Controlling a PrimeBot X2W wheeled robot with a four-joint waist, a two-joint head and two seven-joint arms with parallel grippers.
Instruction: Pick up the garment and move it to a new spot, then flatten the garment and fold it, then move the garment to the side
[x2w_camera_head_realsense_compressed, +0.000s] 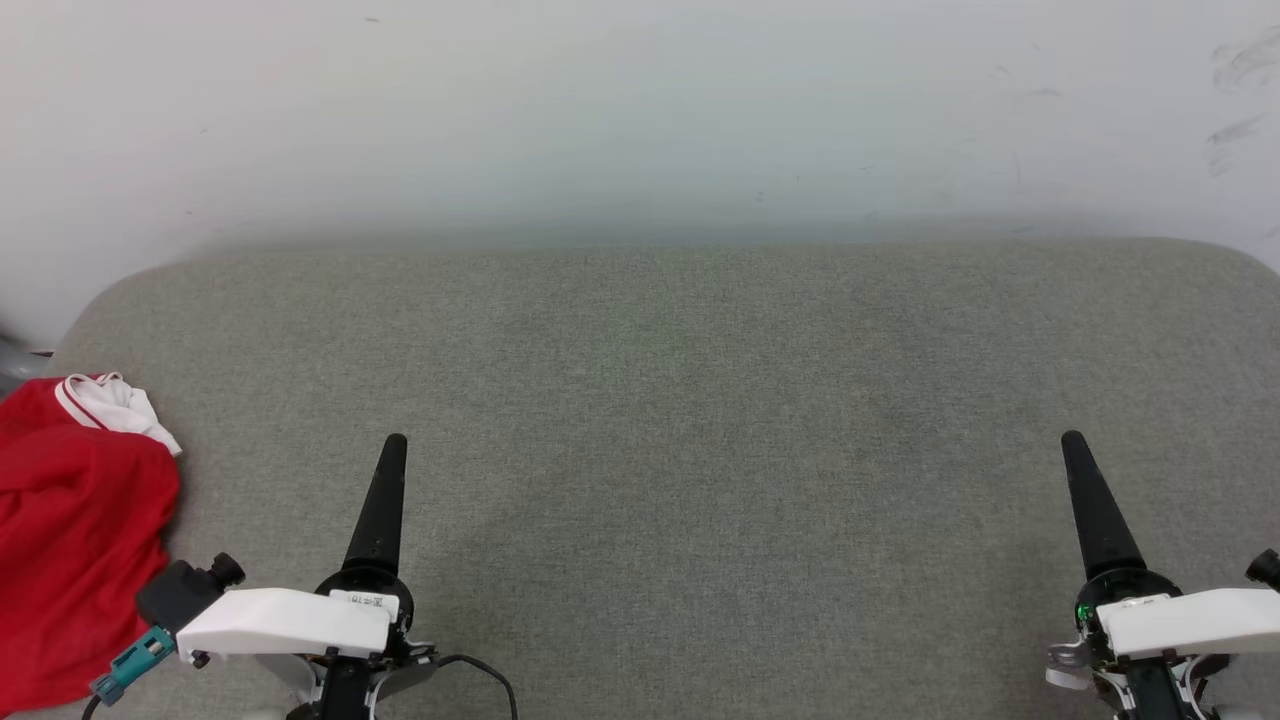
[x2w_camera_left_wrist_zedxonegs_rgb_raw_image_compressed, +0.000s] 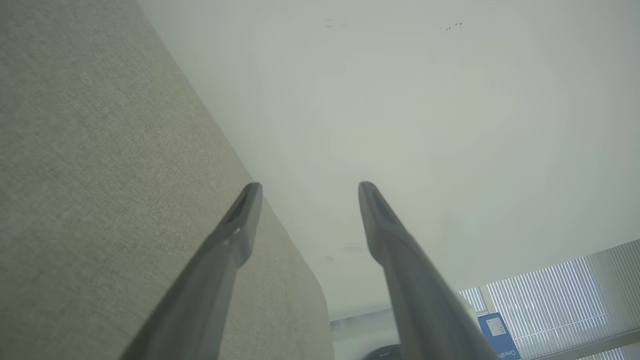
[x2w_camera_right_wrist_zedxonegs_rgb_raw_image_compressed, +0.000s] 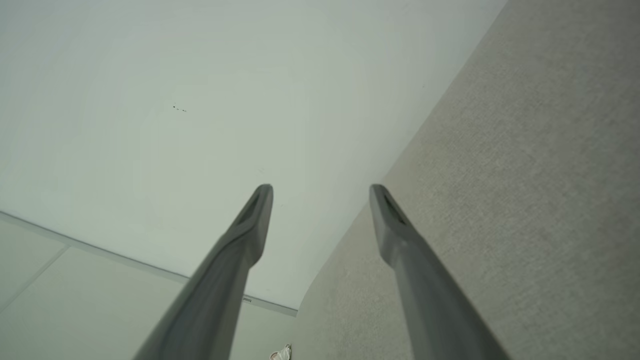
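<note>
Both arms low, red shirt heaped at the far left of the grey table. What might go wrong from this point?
1. The garment lies bunched at the left edge of the table, partly out of the head view; a clumsy grab might push it off.
2. Its folds overlap, so the open left gripper may pinch several layers, making flattening harder.
3. The open right gripper sits far across the table, so early help from it looks unlikely.

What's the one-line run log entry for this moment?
garment: crumpled, left end of table | left gripper: open, empty | right gripper: open, empty | stage: pick-up not started
</note>
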